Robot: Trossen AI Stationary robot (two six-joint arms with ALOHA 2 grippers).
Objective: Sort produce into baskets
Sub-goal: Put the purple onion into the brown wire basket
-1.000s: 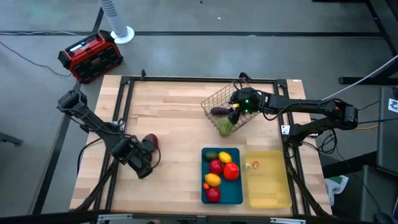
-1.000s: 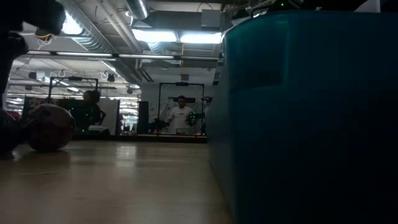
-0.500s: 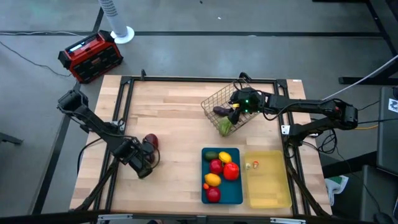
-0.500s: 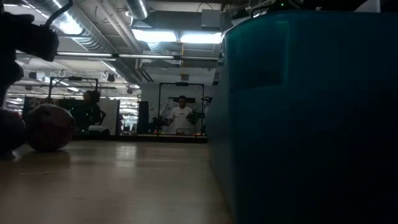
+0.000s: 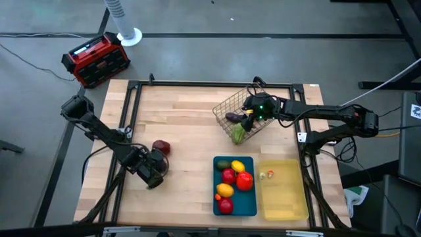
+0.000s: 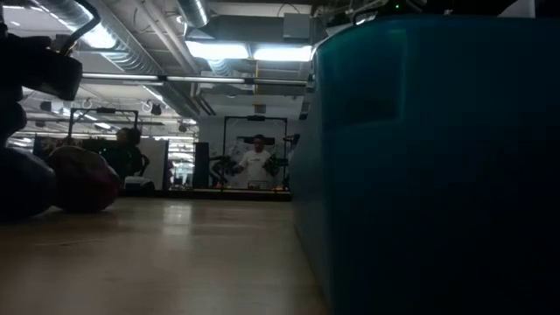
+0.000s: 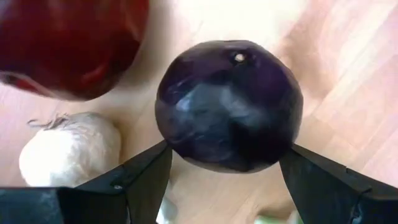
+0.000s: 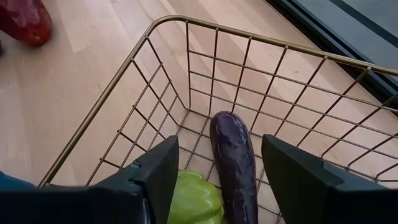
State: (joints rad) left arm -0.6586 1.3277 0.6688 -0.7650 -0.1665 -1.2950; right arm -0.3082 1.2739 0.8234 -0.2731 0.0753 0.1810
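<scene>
Inside wire basket [image 8: 205, 81], eggplant [image 8: 233, 158] lengthwise

A robotics lab (exposed ceiling ducts [image 6: 157, 35], concrete floor [image 5: 263, 59]).

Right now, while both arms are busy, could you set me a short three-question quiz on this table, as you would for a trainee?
1. True or false: the left gripper has its fingers on either side of a dark purple round fruit.
2. What lies in the wire-mesh basket under the right gripper? A) a long dark purple vegetable and a green one B) two bananas C) nothing
3. Fill in: beside the purple fruit lie a red one and a ____ garlic-like bulb.

Key: 1 true; 2 A; 3 white.
</scene>
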